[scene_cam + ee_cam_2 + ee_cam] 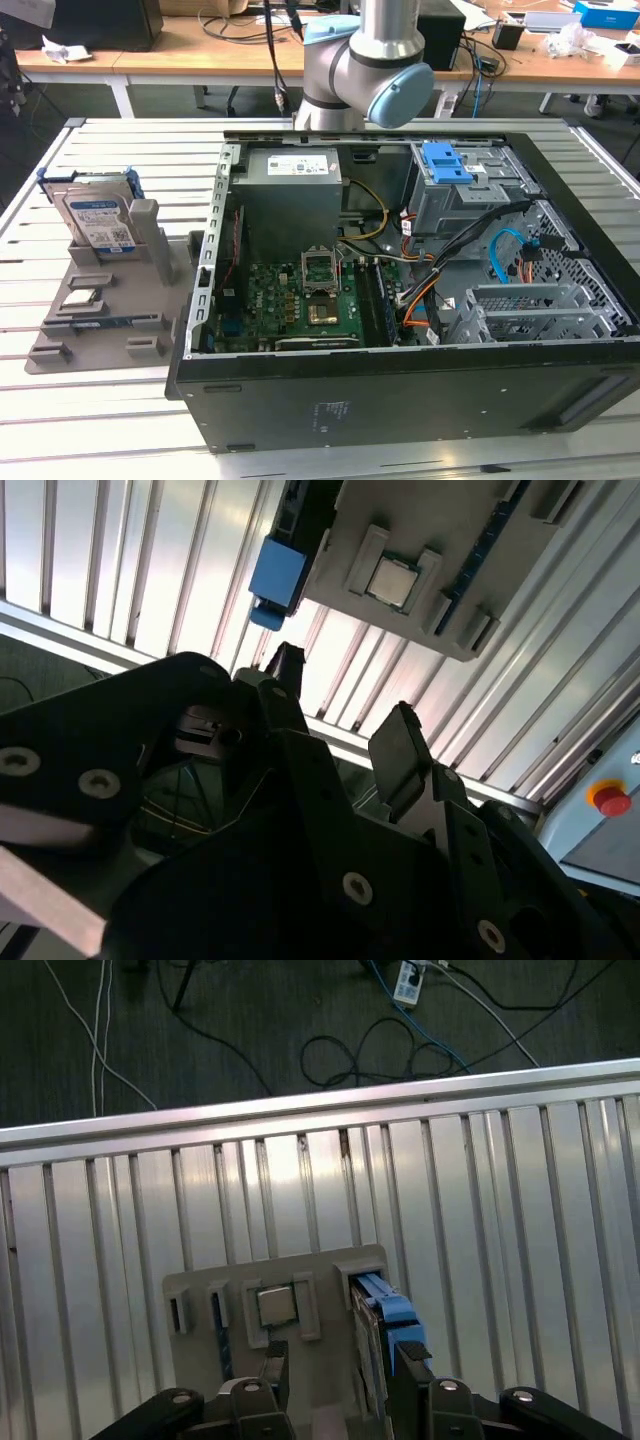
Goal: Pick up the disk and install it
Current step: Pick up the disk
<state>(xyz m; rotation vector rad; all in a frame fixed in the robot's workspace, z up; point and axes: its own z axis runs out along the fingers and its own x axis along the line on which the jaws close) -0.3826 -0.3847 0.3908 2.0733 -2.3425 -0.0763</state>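
Note:
The disk [98, 222], a silver drive with a white-and-blue label in a blue carrier, stands upright in a slot of the grey holder [110, 330] at the exterior view's left. In the first wrist view I look down on its edge [378, 1325], beside the holder [200, 1290]. My gripper [342, 1385] hangs well above the holder, open, with nothing between its fingers; one dark fingertip [410, 1360] overlaps the carrier's blue end. In the second wrist view the gripper [345, 715] is open too, with the carrier's blue end [275, 572] and the holder [450, 540] beyond it.
An open black computer case [400, 400] fills the slatted table's middle, with a grey power-supply box [292, 200], a motherboard [320, 300] and a drive bay holding a blue bracket [447, 163]. A processor chip [277, 1307] sits in the holder. Cables [380, 1045] lie on the floor past the table edge.

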